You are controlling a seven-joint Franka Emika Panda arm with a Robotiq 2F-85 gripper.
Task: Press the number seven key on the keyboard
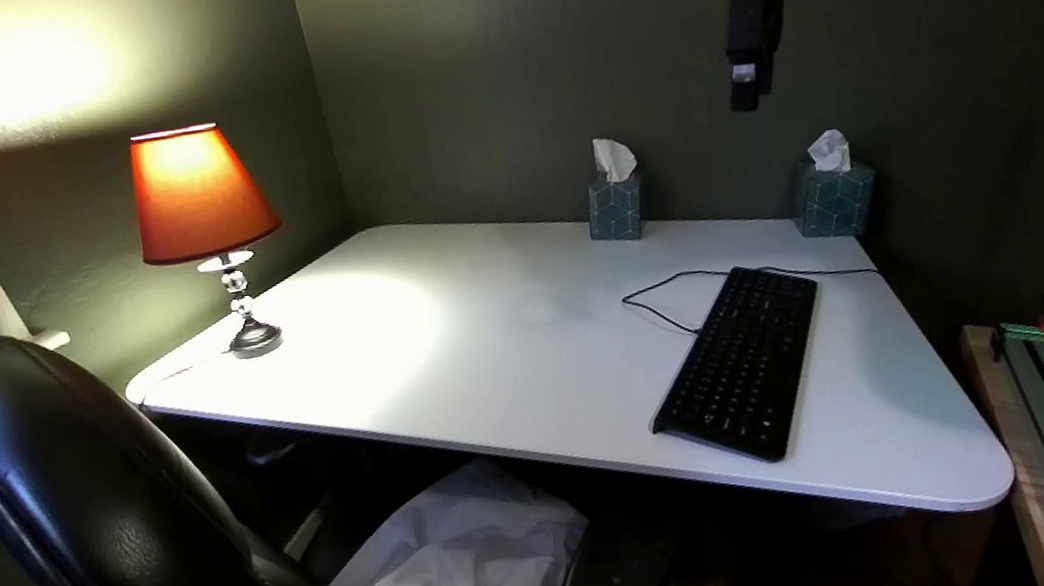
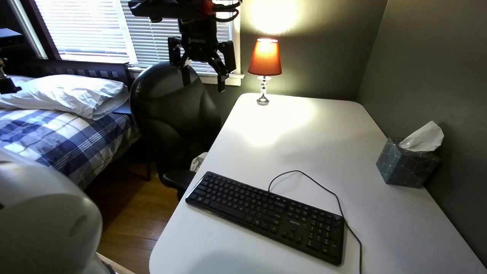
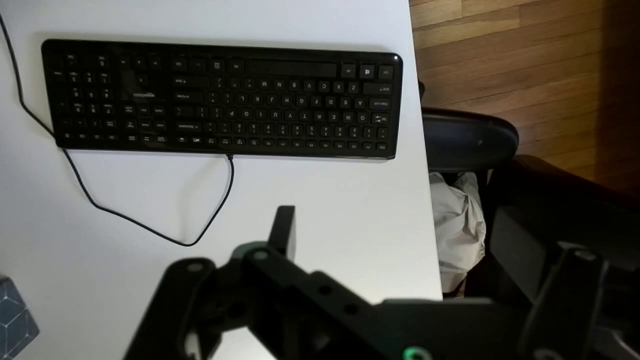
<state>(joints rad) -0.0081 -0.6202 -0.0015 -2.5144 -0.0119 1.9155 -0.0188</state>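
Hanging at the upper right of an exterior view, the claw (image 1: 749, 90) shows edge-on, its upper part cut off by the frame; from there its state cannot be told. The keyboard (image 1: 741, 363) lies well below it, right of centre on the white desk (image 1: 505, 315), long axis running from lower left to upper right, its legends too small to read. Near upper centre in an exterior view, the claw (image 2: 203, 80) has its two fingers (image 2: 221, 83) spread with nothing between them; the keyboard (image 2: 262, 217) sits well apart at lower centre, slanting down to its number pad (image 2: 323, 236) at lower right. In the wrist view the keyboard (image 3: 220, 100) fills the upper left, long axis nearly level, lettering inverted, above and mostly left of the claw (image 3: 402, 240). The coming move likely turns on that: travel toward the top of this frame, then a descent. The number row (image 3: 303, 131) runs near the keyboard's lower edge, but dim legends leave the seven hard to pick out; the finger at frame right nearly vanishes into the black chair (image 3: 530, 187).
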